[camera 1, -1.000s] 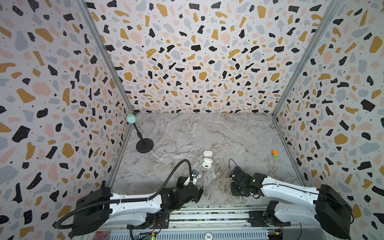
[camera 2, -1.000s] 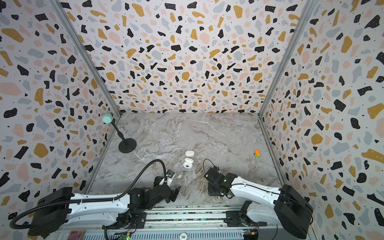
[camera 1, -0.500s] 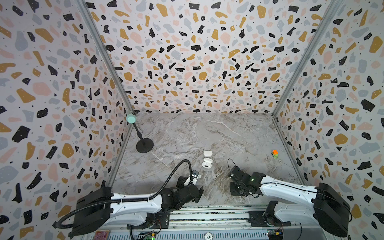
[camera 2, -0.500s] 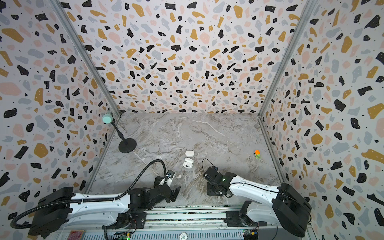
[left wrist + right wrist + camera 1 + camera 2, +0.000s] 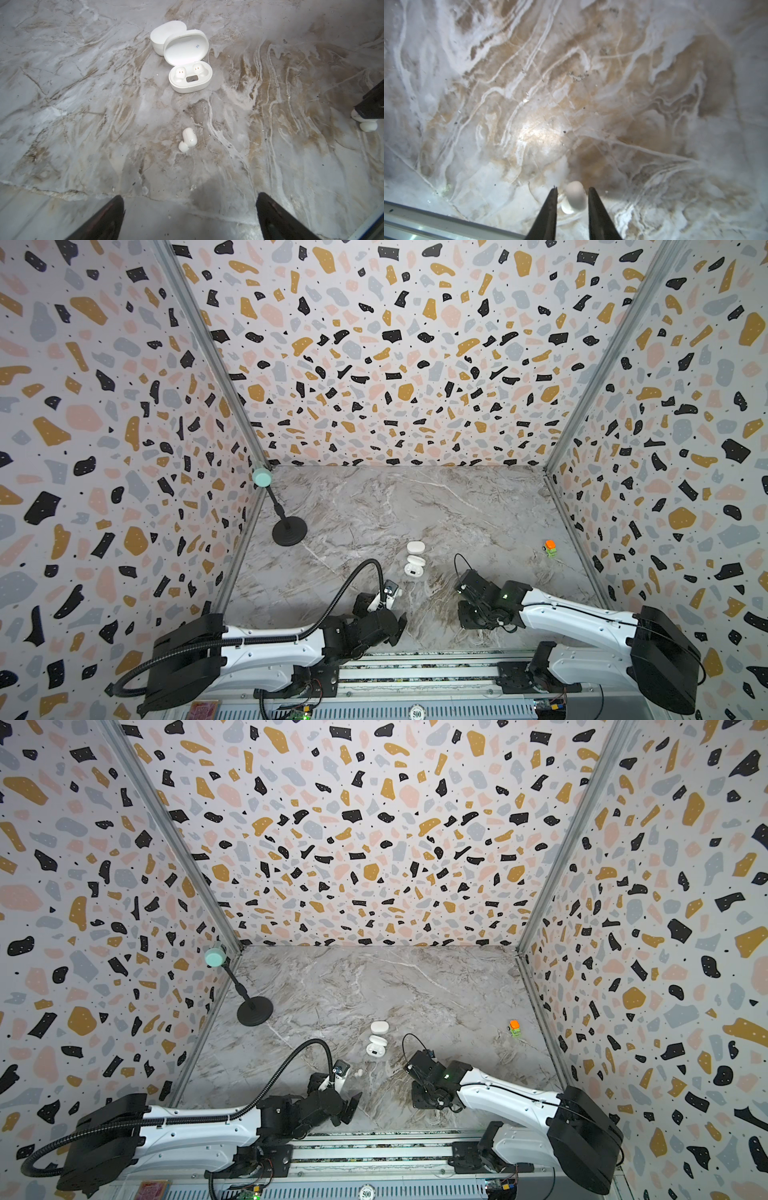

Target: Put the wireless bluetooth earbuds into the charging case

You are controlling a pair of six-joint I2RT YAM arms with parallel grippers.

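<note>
One earbud (image 5: 576, 197) lies on the table (image 5: 529, 104) between the narrow jaws of the right gripper (image 5: 572, 190). It sits close to one finger with a gap at the other, so it is bracketed rather than pinched. The other earbud (image 5: 187, 140) lies loose between the wide-open left gripper (image 5: 189, 195) and the case (image 5: 190, 80), which has its lid up and both sockets empty. Over the last second the right arm has barely shifted toward the middle, so the pick looks unsecured and no insertion has begun.
</note>
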